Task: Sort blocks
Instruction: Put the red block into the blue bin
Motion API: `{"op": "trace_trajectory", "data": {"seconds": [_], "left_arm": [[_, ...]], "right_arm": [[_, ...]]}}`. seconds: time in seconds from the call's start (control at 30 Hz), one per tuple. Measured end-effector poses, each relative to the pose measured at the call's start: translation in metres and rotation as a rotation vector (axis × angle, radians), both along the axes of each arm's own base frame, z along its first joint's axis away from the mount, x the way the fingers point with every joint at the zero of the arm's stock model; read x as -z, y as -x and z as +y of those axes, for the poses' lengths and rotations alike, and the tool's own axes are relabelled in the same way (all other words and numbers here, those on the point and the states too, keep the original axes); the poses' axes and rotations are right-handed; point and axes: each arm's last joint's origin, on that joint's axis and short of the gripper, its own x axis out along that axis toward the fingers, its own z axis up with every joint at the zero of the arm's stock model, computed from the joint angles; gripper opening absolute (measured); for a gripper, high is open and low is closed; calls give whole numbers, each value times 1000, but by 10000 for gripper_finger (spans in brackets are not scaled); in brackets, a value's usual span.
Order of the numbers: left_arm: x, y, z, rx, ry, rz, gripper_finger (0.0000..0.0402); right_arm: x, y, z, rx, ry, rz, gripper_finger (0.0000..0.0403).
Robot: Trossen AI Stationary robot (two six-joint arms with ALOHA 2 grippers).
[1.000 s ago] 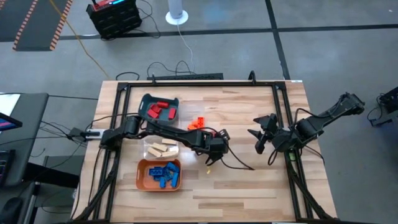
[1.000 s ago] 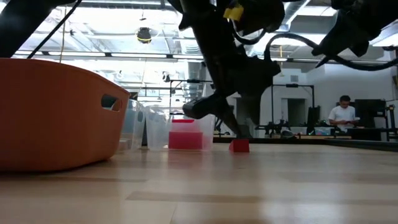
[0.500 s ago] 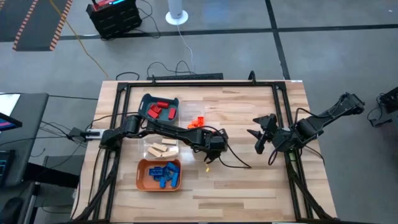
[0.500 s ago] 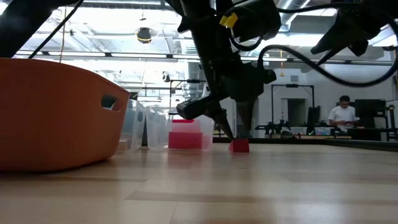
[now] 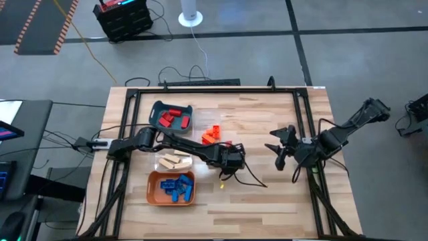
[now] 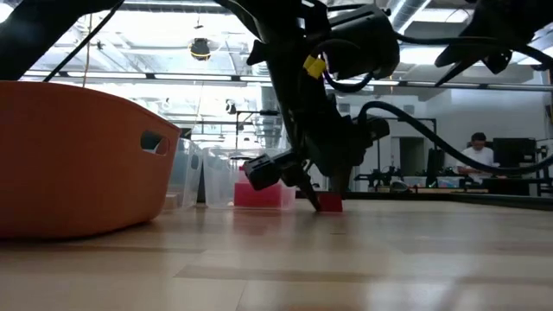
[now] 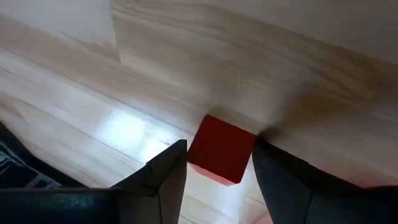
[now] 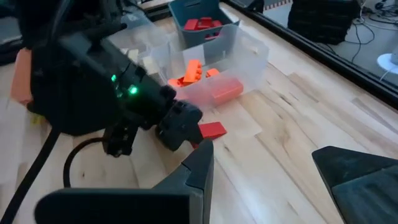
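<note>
A red block (image 7: 222, 148) lies flat on the wood table near its middle, also seen in the low view (image 6: 329, 205) and the right wrist view (image 8: 211, 130). My left gripper (image 7: 219, 155) is low over it, open, pointing down, with one finger on each side of the block. In the high view the left gripper (image 5: 231, 158) partly hides the block. My right gripper (image 5: 281, 148) hangs open above the table's right part, well away from the block. Other blocks lie sorted in trays: red, orange, tan and blue. My left gripper comes down from above with its fingers (image 7: 168, 177) astride the red block's two opposite sides (image 7: 199, 144). The block rests flat on the table. The fingertips stand right at the block's edges, and I cannot tell whether they touch it.
A teal tray (image 5: 156, 107) holds red blocks, a clear tray (image 5: 202, 127) orange ones, another clear tray (image 5: 160, 155) tan ones, and an orange tray (image 5: 152, 190) blue ones. A black frame (image 5: 304, 127) borders the table. A person stands in the room far behind.
My left gripper has come down toward the table and now has its fingertips around the red block, which has stayed where it was.
</note>
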Motion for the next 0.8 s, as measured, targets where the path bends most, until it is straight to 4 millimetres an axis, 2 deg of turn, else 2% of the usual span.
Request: {"op": "trace_trajectory", "data": {"seconds": [0.3, 0.5, 0.67, 0.8], "left_arm": [[3, 0, 1, 4, -40, 15, 124], [0, 1, -2, 17, -70, 16, 122], [-9, 1, -11, 32, -51, -3, 103], [-32, -4, -22, 3, -21, -54, 80]], "right_arm": [[1, -2, 4, -12, 5, 2, 77], [1, -2, 4, -11, 5, 2, 77], [2, -2, 4, -10, 8, 4, 77], [1, -1, 3, -10, 5, -3, 77]]}}
